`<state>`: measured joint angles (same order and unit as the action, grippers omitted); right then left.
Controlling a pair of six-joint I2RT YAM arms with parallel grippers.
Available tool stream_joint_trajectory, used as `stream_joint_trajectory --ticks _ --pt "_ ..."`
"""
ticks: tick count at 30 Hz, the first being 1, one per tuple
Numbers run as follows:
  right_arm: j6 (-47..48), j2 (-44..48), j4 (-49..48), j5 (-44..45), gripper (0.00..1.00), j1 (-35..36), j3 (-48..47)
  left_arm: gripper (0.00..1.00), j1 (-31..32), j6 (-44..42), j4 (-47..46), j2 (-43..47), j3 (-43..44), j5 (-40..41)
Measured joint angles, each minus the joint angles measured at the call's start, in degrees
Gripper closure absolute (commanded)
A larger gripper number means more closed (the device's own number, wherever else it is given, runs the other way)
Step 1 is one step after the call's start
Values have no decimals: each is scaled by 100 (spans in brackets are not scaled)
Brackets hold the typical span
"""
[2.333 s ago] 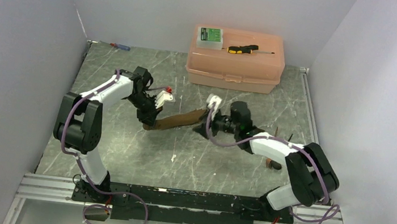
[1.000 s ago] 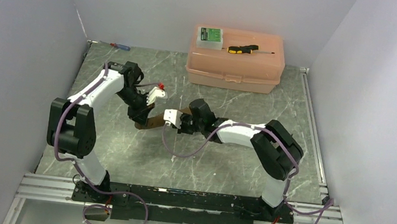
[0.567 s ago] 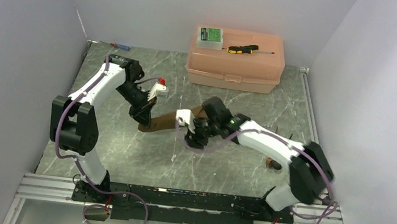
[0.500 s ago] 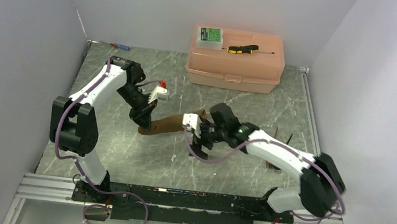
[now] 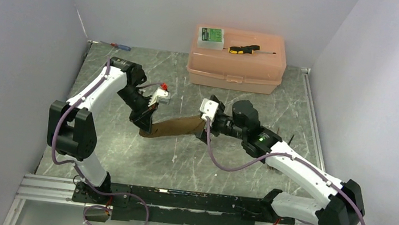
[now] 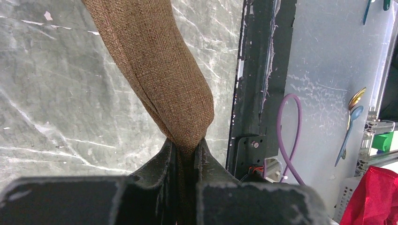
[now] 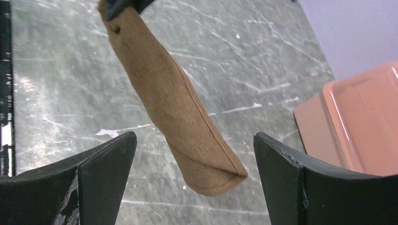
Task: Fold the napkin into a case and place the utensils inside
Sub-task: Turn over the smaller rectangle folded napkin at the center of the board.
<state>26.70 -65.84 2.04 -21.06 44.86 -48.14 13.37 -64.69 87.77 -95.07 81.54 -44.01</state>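
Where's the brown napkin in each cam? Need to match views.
Top external: napkin mid-table, running from the left gripper toward the right gripper.
Left wrist: napkin centre, rising from the shut left gripper at the bottom.
Right wrist: napkin diagonal from top left, free end low between the open fingers.
Shared landmark: the left gripper clamping one end, over the grey marbled table.

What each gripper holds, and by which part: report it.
The left gripper is shut on the napkin, pinching one narrow end. The right gripper is open and holds nothing; the napkin's other end is clear of its fingers.
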Motion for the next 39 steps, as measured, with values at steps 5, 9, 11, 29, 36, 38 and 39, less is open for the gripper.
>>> stream_joint_trajectory --ticks 5,9,11,29,36,38,39 --pt "120 -341 -37 -649 0 -4 -120 97 0 -55 0 0 2 -33" --pt "278 -944 -35 -1102 0 -4 -127 97 2 -68 0 0 2 -55" --pt "345 -1169 -44 -1259 0 -4 -133 97 2 -66 0 0 9 -72" --pt "654 -2391 -551 -1436 2 -57 -610 97 74 -90 17 339 4 -98" --pt "872 -2498 431 -2684 0 -651 -1419 97 262 -219 13 466 -168 -87" --pt "962 -2577 723 -3027 1 -807 -1738 97 275 -221 17 466 -168 -66" --pt "994 -2597 831 -3189 1 -874 -1836 97 275 -221 17 466 -168 -63"
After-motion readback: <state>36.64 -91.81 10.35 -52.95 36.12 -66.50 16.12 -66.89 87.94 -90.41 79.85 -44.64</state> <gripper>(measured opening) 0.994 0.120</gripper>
